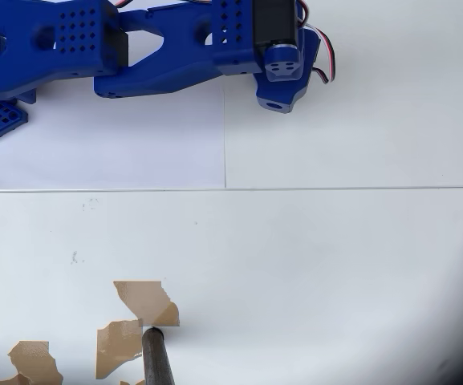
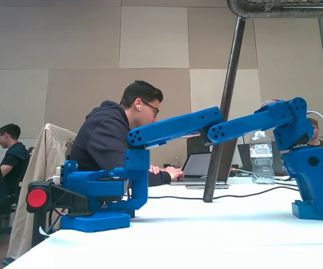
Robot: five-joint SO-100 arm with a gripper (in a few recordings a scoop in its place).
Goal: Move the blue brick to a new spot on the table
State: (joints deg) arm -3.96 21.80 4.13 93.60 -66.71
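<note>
Blue arm reaching across the white table (image 1: pixel 335 265), seen from above and from the side. In the fixed view the gripper (image 2: pixel 309 196) hangs straight down at the right with its tip at the table surface. The squarish blue block at its foot is, as a judgement, the blue brick (image 2: pixel 309 210), but it shares the arm's colour and you cannot separate it cleanly from the fingers. You also cannot tell whether the jaws stand apart or are closed on it. From above, the gripper (image 1: pixel 282 88) lies near the top edge, just right of the paler sheet (image 1: pixel 135 136), and covers whatever sits beneath it. Treat the brick as light, rigid hard plastic that will not crush. Its smooth walls could slip or twist in a loose pinch, so take it across two opposite flat sides, low and square, not by the studs or a corner. Being light, it may skid if nudged on this slick top. The chipped brown patches (image 1: pixel 143 301) and the dark stand leg (image 1: pixel 157 357) near the bottom edge make poor landing places. The one container, a clear water bottle (image 2: pixel 260 159), stands well behind the arm; its fill level is hard to read.
</note>
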